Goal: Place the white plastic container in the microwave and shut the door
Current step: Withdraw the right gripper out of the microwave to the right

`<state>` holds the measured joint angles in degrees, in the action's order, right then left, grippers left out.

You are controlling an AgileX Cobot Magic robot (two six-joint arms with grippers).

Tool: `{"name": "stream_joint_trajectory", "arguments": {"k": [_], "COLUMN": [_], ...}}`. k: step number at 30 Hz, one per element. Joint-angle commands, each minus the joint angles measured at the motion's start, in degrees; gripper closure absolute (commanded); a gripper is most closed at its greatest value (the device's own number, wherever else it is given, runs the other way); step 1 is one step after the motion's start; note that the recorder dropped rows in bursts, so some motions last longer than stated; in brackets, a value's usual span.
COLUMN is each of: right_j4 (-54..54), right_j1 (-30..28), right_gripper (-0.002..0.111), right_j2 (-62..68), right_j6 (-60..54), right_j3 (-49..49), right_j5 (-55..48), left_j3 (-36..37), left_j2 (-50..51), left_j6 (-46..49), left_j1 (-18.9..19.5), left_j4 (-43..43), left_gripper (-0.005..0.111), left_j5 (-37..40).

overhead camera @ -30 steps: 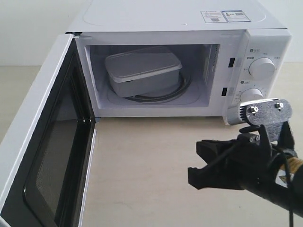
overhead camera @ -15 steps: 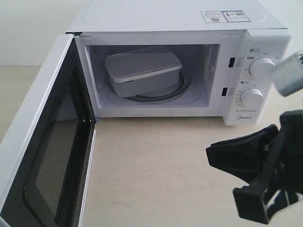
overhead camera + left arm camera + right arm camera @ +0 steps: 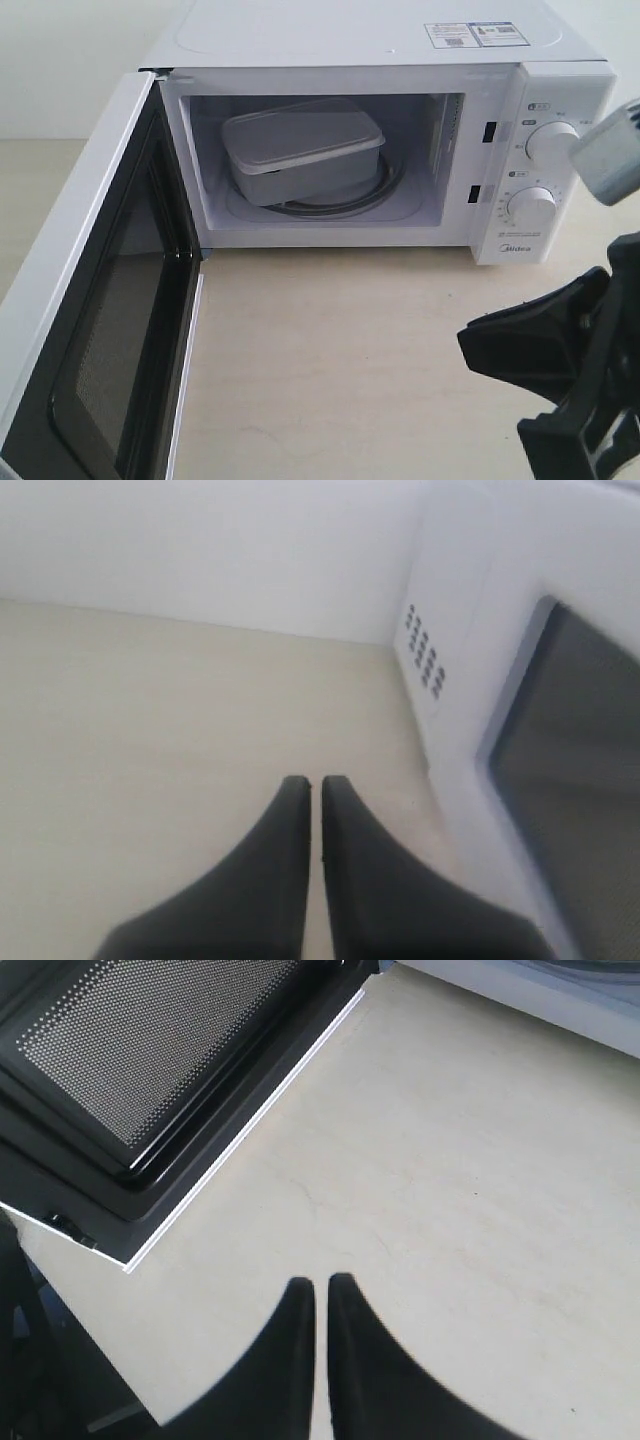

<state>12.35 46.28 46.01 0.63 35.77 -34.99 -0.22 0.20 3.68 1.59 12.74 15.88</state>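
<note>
White plastic container [image 3: 300,150] sits inside microwave [image 3: 560,100], slightly askew on the turntable ring. Door [image 3: 100,330] stands wide open, black inner face showing. Right gripper [image 3: 320,1285] over table [image 3: 350,330], fingers pressed together, holding nothing. Left gripper [image 3: 315,783] likewise closed, near the door's outer face.

Matte black, tapered right claw [image 3: 320,1288]; blurred grey metal bracket [image 3: 610,155].
</note>
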Motion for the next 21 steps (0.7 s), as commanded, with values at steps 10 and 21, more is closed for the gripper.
{"name": "stream_joint_trajectory", "arguments": {"k": [10, 21], "right_j4": [-2.7, -2.8], "right_j1": [0.1, 0.1], "right_gripper": [0.108, 0.108], "right_j2": [-0.1, -0.1], "right_j6": [0.3, 0.5], "right_j3": [0.3, 0.3], "right_j5": [0.3, 1.0], "left_j3": [-7.0, -31.9], "left_j2": [-0.2, 27.3], "left_j6": [1.1, -0.3], "left_j1": [0.1, 0.1], "left_j4": [38.9, 22.3], "left_gripper": [0.102, 0.102], "left_j5": [7.3, 35.8]}}
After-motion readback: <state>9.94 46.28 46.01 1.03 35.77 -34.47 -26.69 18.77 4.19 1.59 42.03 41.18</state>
